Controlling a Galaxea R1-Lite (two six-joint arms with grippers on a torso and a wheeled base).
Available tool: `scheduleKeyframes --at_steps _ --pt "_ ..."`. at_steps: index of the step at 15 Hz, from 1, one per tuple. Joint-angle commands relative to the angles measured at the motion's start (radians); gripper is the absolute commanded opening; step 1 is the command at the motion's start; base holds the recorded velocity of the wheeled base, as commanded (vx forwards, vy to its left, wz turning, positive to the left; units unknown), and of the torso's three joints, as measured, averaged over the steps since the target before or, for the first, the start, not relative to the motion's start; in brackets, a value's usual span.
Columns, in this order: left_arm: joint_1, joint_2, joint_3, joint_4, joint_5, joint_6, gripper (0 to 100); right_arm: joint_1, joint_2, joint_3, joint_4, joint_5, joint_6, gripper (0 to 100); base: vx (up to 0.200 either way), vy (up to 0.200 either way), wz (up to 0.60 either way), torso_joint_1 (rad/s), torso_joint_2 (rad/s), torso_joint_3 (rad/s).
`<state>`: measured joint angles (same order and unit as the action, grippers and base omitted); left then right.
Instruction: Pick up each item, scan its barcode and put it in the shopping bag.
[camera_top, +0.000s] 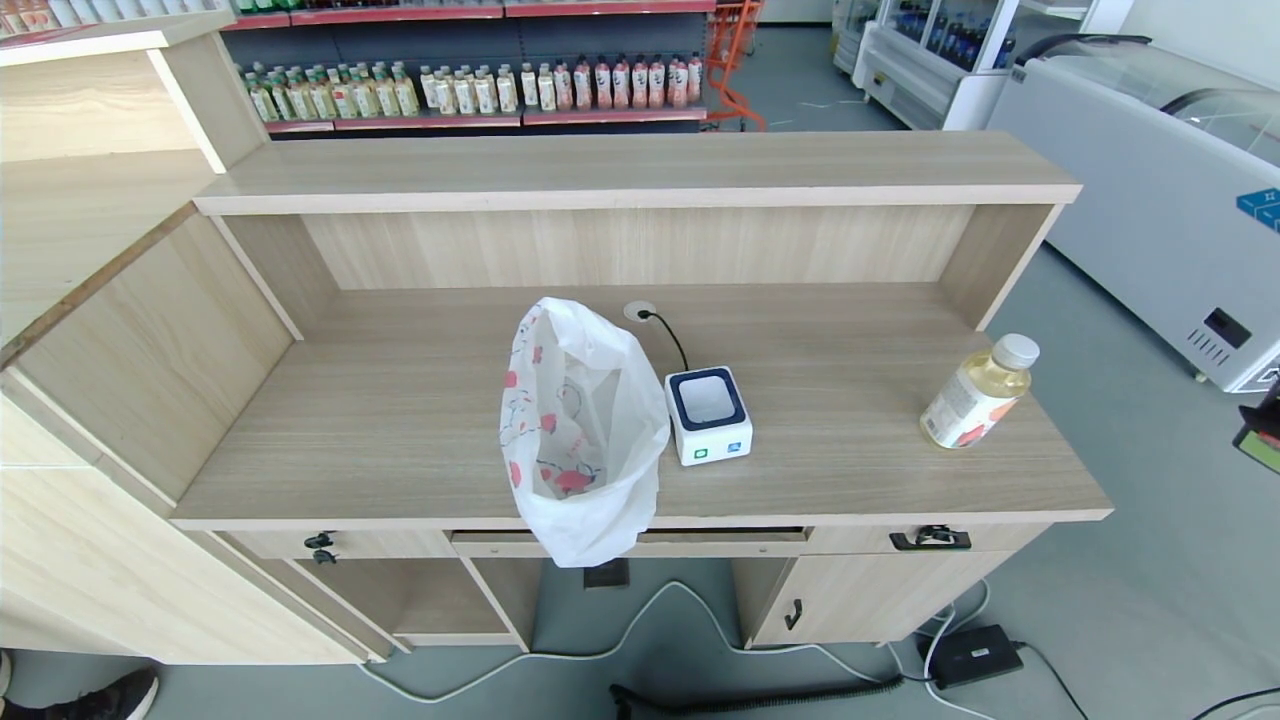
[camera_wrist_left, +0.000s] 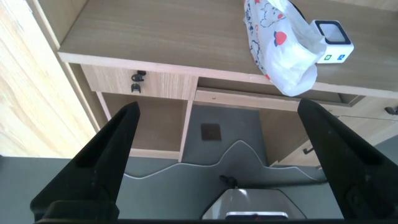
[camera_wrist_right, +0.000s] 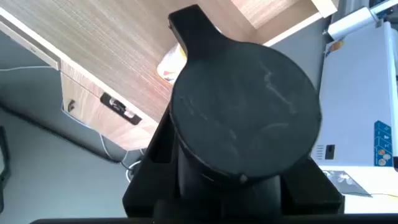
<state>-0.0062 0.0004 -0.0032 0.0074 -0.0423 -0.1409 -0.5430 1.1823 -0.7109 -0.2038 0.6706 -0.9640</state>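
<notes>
Left end effector (camera_wrist_left: 217, 109): spread wide, empty. Right end effector (camera_wrist_right: 242, 137): state cannot be told. Bottle (camera_top: 978, 392): upright, right end of surface (camera_top: 400, 420). Shopping bag (camera_top: 575, 430): open, centre front, scanner (camera_top: 707, 414) just beside.

You've got shopping bag (camera_top: 575, 420) at tabletop (camera_top: 400, 420) ctr, hanging over front edge; scanner (camera_top: 707, 413) just R of it; bottle (camera_top: 975, 400) far R.

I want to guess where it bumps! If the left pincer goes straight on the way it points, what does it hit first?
Probably the front of the counter, at the thin drawer under its top. The open left pincer aims there, though depth is hard to judge.
</notes>
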Motion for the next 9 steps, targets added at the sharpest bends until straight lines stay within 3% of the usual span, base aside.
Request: scheduleKeyframes --at_steps 1,3,5,8,9 --pt "0.0 0.0 0.0 0.0 0.001 0.0 100 -0.014 0.003 0.004 0.0 0.001 0.001 0 0.0 0.0 0.0 0.0 0.0 0.0" --pt "0.0 0.0 0.0 0.0 -0.001 0.0 100 -0.002 0.014 -0.001 -0.006 -0.002 0.002 0 0.0 0.0 0.6 0.002 0.0 0.002" --pt "0.0 0.0 0.0 -0.001 -0.001 0.0 100 0.066 0.025 -0.022 -0.009 -0.013 0.048 0 0.0 0.0 0.6 0.0 0.0 0.002" --pt "0.0 0.0 0.0 0.0 -0.001 0.0 100 0.285 0.106 -0.131 -0.069 -0.006 0.516 0 0.0 0.0 0.0 0.0 0.0 0.0" --pt "0.0 0.0 0.0 0.0 0.001 0.0 100 0.314 0.135 -0.147 -0.108 -0.008 0.602 0 0.0 0.0 0.0 0.0 0.0 0.0"
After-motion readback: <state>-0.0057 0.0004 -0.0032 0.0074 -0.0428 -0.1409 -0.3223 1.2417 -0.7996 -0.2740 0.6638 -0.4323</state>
